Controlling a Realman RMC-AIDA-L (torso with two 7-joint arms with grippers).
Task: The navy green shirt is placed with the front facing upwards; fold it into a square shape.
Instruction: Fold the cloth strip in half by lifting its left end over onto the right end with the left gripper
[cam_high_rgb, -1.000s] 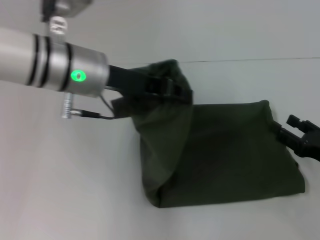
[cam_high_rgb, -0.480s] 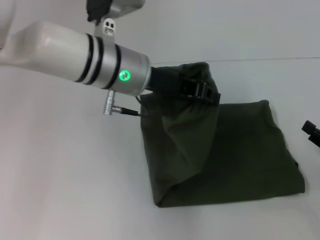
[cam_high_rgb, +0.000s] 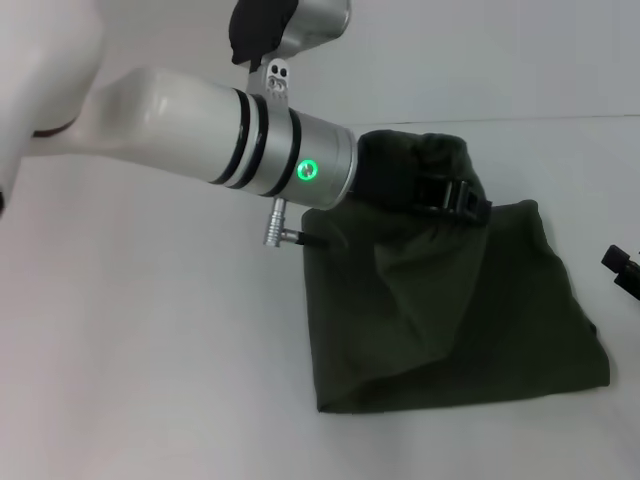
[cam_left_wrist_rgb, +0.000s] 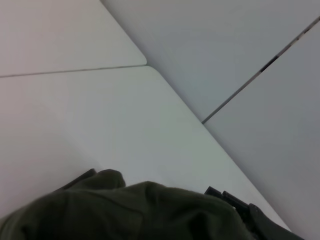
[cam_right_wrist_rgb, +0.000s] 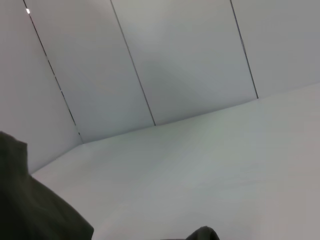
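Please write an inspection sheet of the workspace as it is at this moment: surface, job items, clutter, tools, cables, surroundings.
Surface: white table, bare around the garment.
Job's things: navy green shirt lies partly folded on the table; one edge is raised and draped over the rest. No print shows.
Clutter: nothing seen.
Grippers: left tool is above the shirt's far part, shut on the raised fold of cloth. Right tool is at the table's right edge, clear of the shirt, only partly in view.
Cables: one short dark cable runs from a metal plug on the left wrist.
Surroundings: pale panelled wall behind the table.
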